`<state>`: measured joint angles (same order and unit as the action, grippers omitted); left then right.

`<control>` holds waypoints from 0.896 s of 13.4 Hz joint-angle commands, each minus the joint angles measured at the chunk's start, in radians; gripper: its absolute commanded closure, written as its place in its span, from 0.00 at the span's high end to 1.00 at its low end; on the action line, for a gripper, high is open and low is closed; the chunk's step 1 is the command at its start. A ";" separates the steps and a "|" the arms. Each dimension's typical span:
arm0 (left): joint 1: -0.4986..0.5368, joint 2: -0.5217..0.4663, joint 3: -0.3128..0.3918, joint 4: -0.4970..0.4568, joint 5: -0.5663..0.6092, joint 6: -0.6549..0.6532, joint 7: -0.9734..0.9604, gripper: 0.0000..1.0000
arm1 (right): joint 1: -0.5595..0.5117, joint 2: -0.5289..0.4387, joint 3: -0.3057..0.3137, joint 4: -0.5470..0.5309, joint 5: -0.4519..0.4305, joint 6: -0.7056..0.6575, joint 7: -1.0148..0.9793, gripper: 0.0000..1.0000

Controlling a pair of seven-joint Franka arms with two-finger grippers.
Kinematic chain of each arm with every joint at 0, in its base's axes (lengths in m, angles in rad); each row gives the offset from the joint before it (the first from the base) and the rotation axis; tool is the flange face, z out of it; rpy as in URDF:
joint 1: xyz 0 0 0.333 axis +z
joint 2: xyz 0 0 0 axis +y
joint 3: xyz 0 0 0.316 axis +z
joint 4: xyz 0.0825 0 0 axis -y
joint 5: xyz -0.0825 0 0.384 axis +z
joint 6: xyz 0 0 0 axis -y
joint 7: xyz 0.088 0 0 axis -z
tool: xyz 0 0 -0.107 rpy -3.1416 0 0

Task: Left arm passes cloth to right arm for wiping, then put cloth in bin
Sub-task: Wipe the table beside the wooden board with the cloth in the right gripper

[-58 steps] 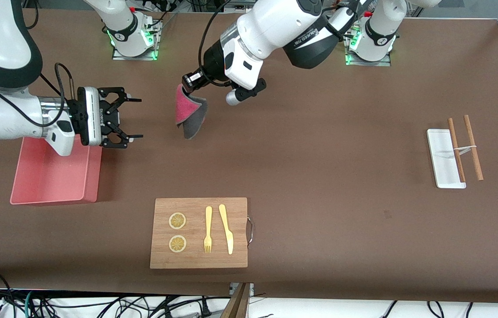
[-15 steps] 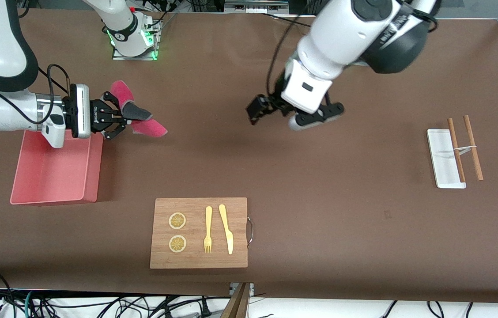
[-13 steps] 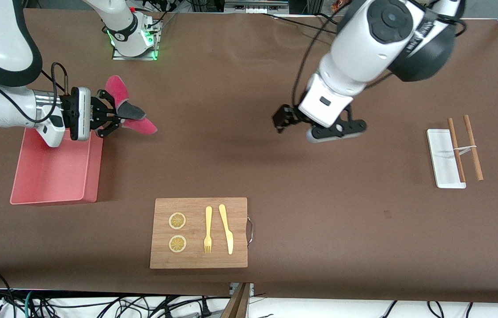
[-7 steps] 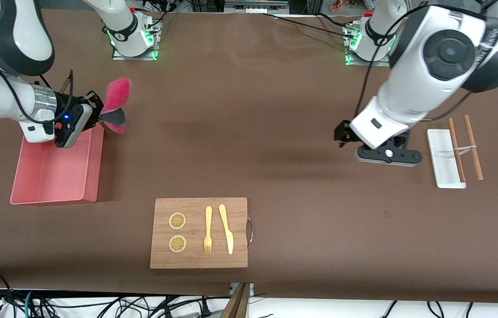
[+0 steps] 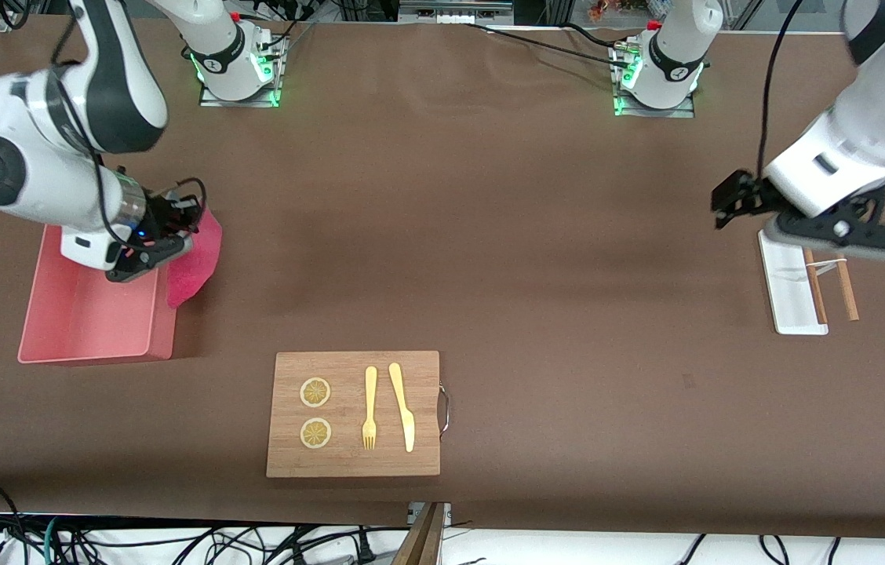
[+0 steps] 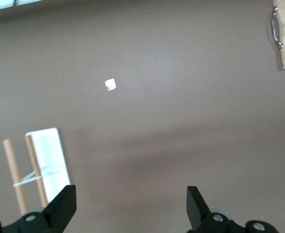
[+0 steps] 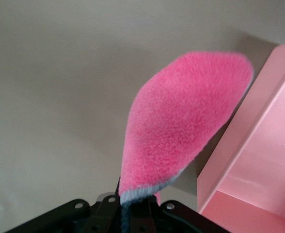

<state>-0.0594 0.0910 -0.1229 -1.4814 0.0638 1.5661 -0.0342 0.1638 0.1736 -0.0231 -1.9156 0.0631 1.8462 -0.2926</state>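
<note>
Front view: the right gripper (image 5: 176,227) hangs over the edge of the bin (image 5: 58,314) nearest the desk's middle, its fingers clamped on the cloth (image 5: 193,259), which droops pink face up just beside the bin wall. The left gripper (image 5: 727,202), fingers spread and empty, is over the desk (image 5: 489,235) at the left arm's end, beside the white tray (image 5: 784,282) with two wooden sticks (image 5: 843,282). A cutting board (image 5: 352,413) lies nearer the camera.

Left wrist view: open fingers (image 6: 62,208) above bare desk, with the tray (image 6: 50,155) below.

Right wrist view: the cloth (image 7: 181,126) rises from the closed fingers next to the bin wall (image 7: 244,145).
</note>
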 commanded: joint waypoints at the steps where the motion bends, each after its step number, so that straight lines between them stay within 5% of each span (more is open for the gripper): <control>1: 0.018 -0.154 0.052 -0.186 0.005 0.046 0.040 1.00 | -0.001 0.091 0.006 -0.031 -0.028 0.118 0.087 0.00; 5: 0.010 -0.139 0.054 -0.192 0.007 0.051 0.037 1.00 | -0.009 0.164 0.003 -0.105 -0.019 0.293 0.133 0.00; 12: 0.027 -0.132 0.054 -0.178 -0.024 0.057 0.043 1.00 | -0.009 0.267 -0.011 -0.094 -0.009 0.390 0.186 0.00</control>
<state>-0.0391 -0.0381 -0.0660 -1.6635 0.0607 1.6152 -0.0082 0.1496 0.4456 -0.0390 -2.0104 0.0549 2.2310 -0.1478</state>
